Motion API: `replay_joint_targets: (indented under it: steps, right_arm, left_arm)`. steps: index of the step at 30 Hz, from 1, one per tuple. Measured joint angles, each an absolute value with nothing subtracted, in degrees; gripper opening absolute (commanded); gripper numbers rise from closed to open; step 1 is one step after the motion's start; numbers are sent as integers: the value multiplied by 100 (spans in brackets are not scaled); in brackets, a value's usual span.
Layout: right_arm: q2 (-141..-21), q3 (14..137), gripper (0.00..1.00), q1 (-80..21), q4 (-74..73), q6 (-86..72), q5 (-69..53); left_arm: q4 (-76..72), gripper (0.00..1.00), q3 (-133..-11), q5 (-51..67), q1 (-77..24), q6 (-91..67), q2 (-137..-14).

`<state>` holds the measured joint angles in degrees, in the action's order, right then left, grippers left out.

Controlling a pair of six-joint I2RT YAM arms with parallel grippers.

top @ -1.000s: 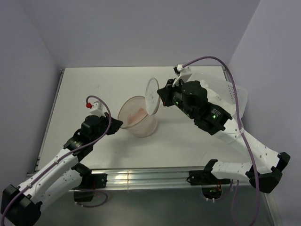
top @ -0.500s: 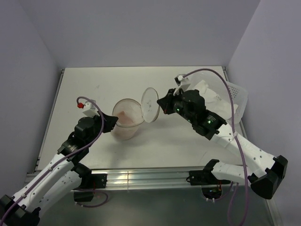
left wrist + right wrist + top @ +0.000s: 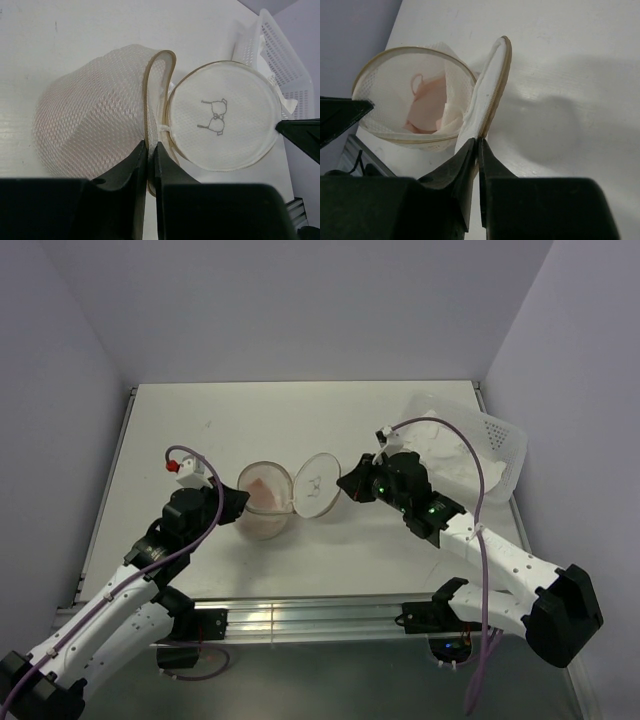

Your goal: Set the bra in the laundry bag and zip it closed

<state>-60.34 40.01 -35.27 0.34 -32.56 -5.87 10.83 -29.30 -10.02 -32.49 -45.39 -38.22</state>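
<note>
The laundry bag is held up over the table, mouth open, its whitish mesh side facing the left wrist camera. The pink bra lies inside it. The round lid, with a small dark bra outline, hangs open to the right, joined to the bag at one spot. My left gripper is shut on the beige rim band of the bag's near-left side. My right gripper is shut on the lid's zip edge, opposite the left gripper.
A clear perforated plastic bin stands at the back right, behind the right arm. The white table ends in a metal rail near the arm bases. Purple walls close in the left, right and back.
The bag has moved slightly leftward over the table. The lid, upright a second ago, has swung open to the right, and the right gripper has lowered with it.
</note>
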Motion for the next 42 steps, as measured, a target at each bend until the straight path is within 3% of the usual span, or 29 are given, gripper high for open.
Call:
replay_joint_targets:
  steps: [2, 7, 10, 12, 19, 23, 29, 32, 36, 42]
  right_arm:
    - [-6034, 3868, 22, -3509, 187, -3404, -635]
    - [-6060, 3623, 36, -3446, 270, -3669, -550]
    - [-6066, 3625, 52, -3326, 180, -3734, -349]
    - [-6062, 3660, 52, -3214, 113, -3699, -215]
    - [-6066, 4257, 51, -2521, -217, -3345, 377]
    - [-6423, 4755, 51, -1575, -292, -3157, 556]
    - [-8128, 6163, 53, -624, -856, -2718, 1352]
    - [-9004, 6825, 60, -268, -1223, -2449, 1656]
    - [-9802, 7358, 67, 266, -1728, -2169, 1879]
    - [-10648, 7883, 70, 945, -2351, -1865, 1846]
  left_arm:
    - [1085, 16, -2928, -1024, -3251, -4541, -3826]
    - [1094, 37, -2928, -1044, -3251, -4536, -3924]
    - [1125, 48, -2928, -1055, -3249, -4517, -3959]
    - [1144, 54, -2928, -1068, -3251, -4510, -3935]
    - [1293, 56, -3081, -1083, -3251, -4458, -3701]
    - [1483, 56, -3413, -1079, -3251, -4342, -3422]
    - [1623, 62, -4261, -893, -3251, -3787, -3055]
    - [1717, 64, -4602, -836, -3251, -3378, -2794]
    - [1726, 66, -4661, -838, -3251, -2958, -2423]
    - [1721, 64, -4536, -609, -3249, -2650, -2495]
